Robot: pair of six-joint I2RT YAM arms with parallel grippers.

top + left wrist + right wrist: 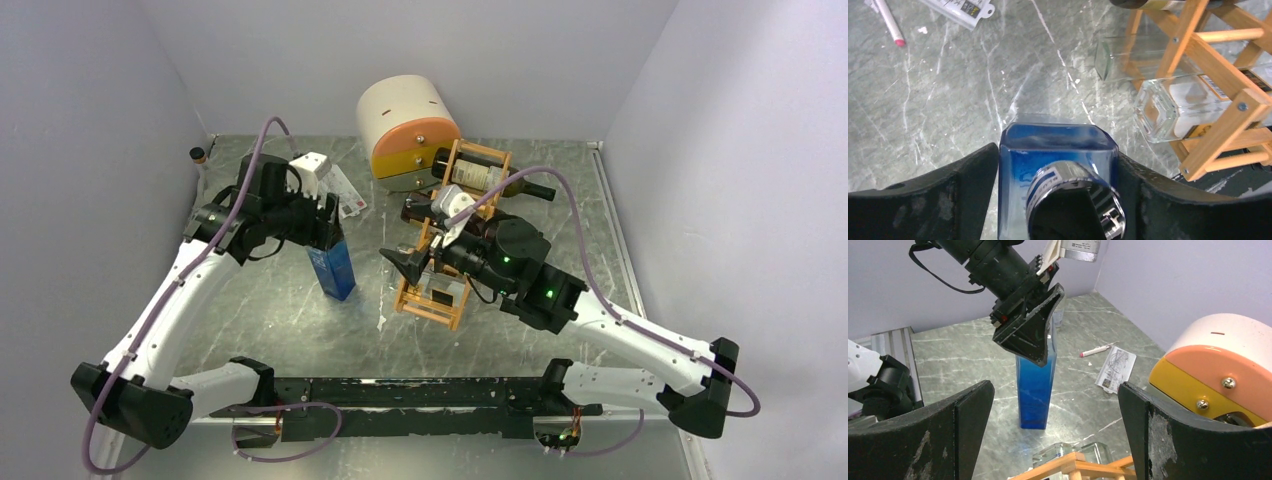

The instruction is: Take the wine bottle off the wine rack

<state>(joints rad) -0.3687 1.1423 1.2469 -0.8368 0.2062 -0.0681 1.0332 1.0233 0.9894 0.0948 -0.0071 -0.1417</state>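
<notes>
Position check: blue bottle (pixel 333 268) stands upright on the counter (pixel 250 310), just to the left of the wine rack (pixel 432 305) and apart from it. Its base looks seated on the counter in the right wrist view, though I would not swear to full contact.

Left pincer (pixel 325 225) is closed around the bottle's shoulder, one finger on each flat side, cap directly below the wrist camera. Right pincer (pixel 410 238) is spread wide and holds nothing; it hangs over the middle of the rack.

Step in hand, as I read it: grip the blue bottle and move it back and left, away from the rack.

- Confirm the base is flat before you part the fingers. The bottle is tall, narrow and square, so it will probably topple if released on a tilt.
- Part the fingers evenly, only enough to clear both faces, then lift straight up past the cap. A sideways exit risks dragging the neck.
- Keep your elbow path away from the rack; the clear bottles (pixel 1168 107) lie loose in its near tiers and could roll.
- Hold the right arm where it is until the left is clear.

A dark wine bottle (pixel 490 178) lies across the rack's far tier, beside the round drawer box (pixel 405 130). It is probably next.
</notes>
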